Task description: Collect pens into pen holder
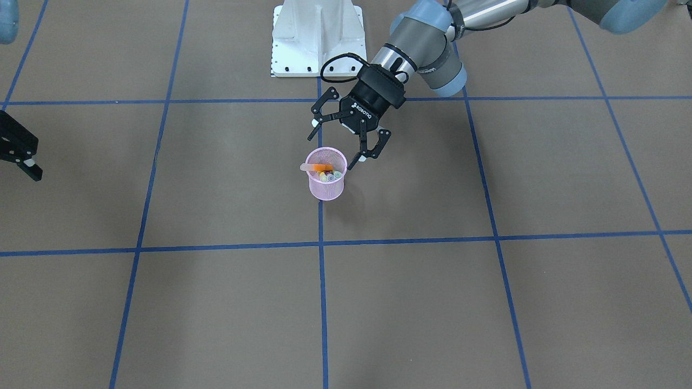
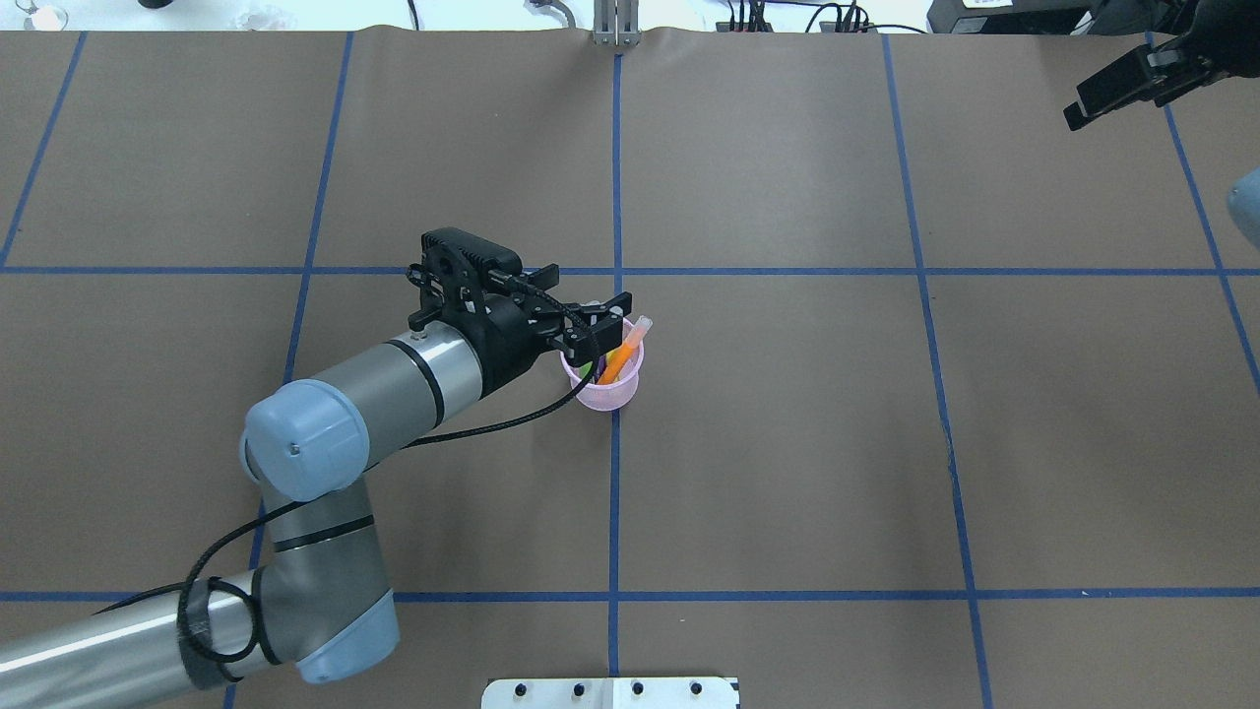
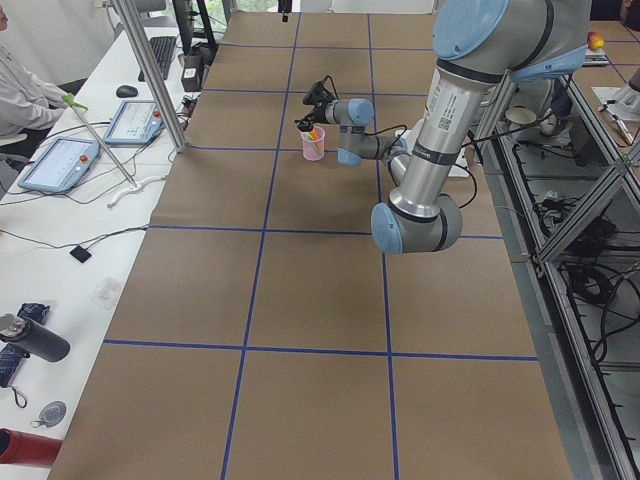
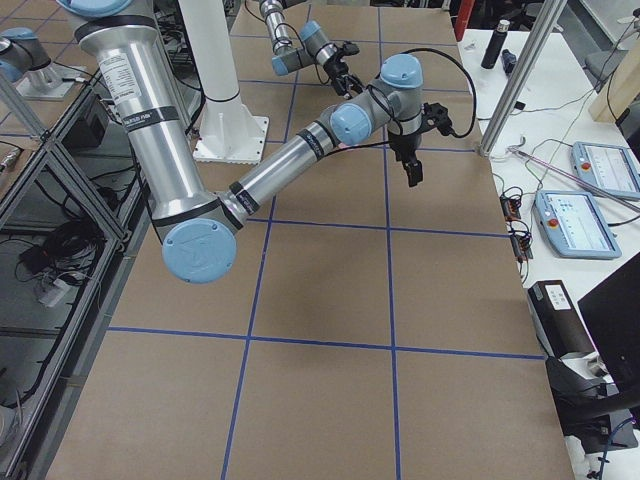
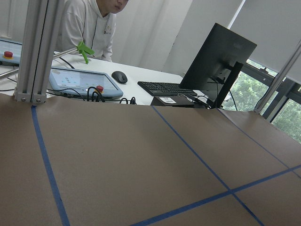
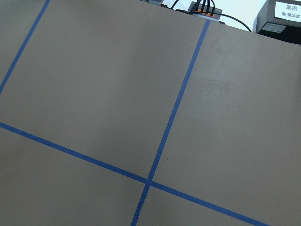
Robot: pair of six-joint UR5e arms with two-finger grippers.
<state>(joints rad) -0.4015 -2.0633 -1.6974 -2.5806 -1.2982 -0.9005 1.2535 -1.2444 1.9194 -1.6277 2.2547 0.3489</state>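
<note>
The pink mesh pen holder [image 1: 326, 186] stands on a blue line near the table's middle. It also shows in the overhead view [image 2: 604, 392]. Several pens [image 1: 330, 175] stand inside it. An orange pen [image 2: 624, 354] leans out over the rim with its pale cap end up. My left gripper [image 1: 335, 146] hovers just above and behind the holder's rim, open and empty. It also shows in the overhead view [image 2: 597, 333]. My right gripper [image 2: 1132, 87] is far off over the table's right half, open and empty. It also shows in the front view [image 1: 21, 156]. Neither wrist view shows pens or holder.
The table [image 2: 787, 443] is brown paper with a blue tape grid. The robot's white base [image 1: 317, 38] stands behind the holder. An operator [image 5: 94, 23], tablets, a keyboard and a monitor [image 5: 221, 61] are on a white desk past the table's edge.
</note>
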